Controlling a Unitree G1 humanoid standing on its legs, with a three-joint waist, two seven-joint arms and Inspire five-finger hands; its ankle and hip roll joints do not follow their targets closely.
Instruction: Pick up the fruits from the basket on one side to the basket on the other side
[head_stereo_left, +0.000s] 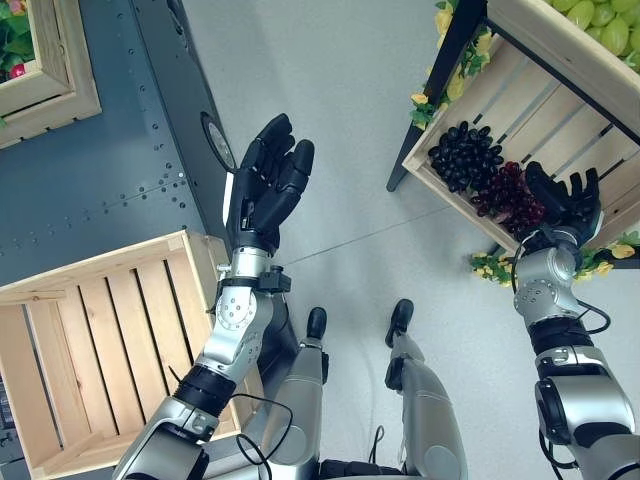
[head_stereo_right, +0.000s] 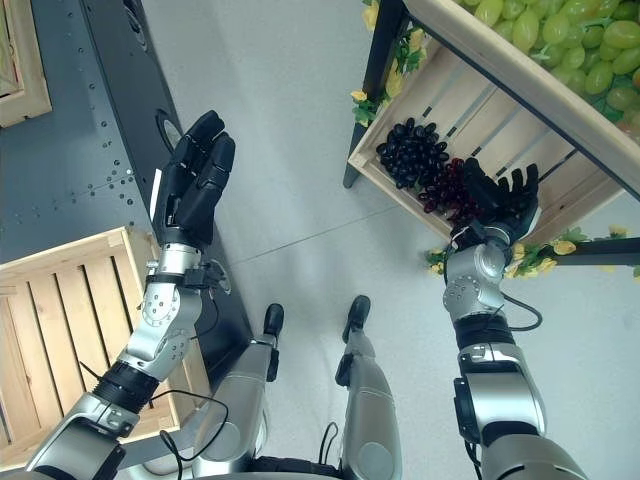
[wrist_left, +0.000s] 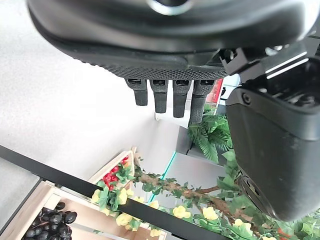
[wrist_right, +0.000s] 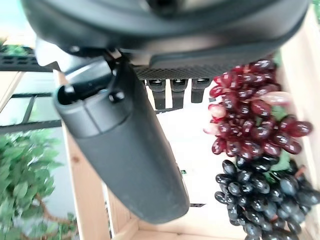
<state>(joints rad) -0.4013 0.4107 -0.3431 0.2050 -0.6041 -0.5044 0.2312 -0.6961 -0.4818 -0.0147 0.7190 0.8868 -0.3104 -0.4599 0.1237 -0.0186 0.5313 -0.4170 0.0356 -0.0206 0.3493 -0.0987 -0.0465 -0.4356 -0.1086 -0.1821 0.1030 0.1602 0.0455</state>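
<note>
A wooden crate (head_stereo_left: 430, 172) on a stand at the right holds a bunch of black grapes (head_stereo_left: 465, 155) and a bunch of red grapes (head_stereo_left: 503, 195). My right hand (head_stereo_left: 563, 203) is inside this crate, open, with its fingers spread just to the right of the red grapes. The right wrist view shows the red grapes (wrist_right: 250, 125) and black grapes (wrist_right: 260, 195) past the straight fingers (wrist_right: 175, 90), with nothing held. My left hand (head_stereo_left: 265, 185) is raised in mid-air over the floor, open and empty. An empty wooden crate (head_stereo_left: 90, 350) stands at the lower left.
A higher crate at the top right holds green grapes (head_stereo_left: 600, 20). A black stand leg (head_stereo_left: 440, 70) with yellow flowers (head_stereo_left: 450, 85) runs beside the fruit crate. A dark metal platform (head_stereo_left: 100, 170) and another wooden box (head_stereo_left: 50, 95) lie at the upper left.
</note>
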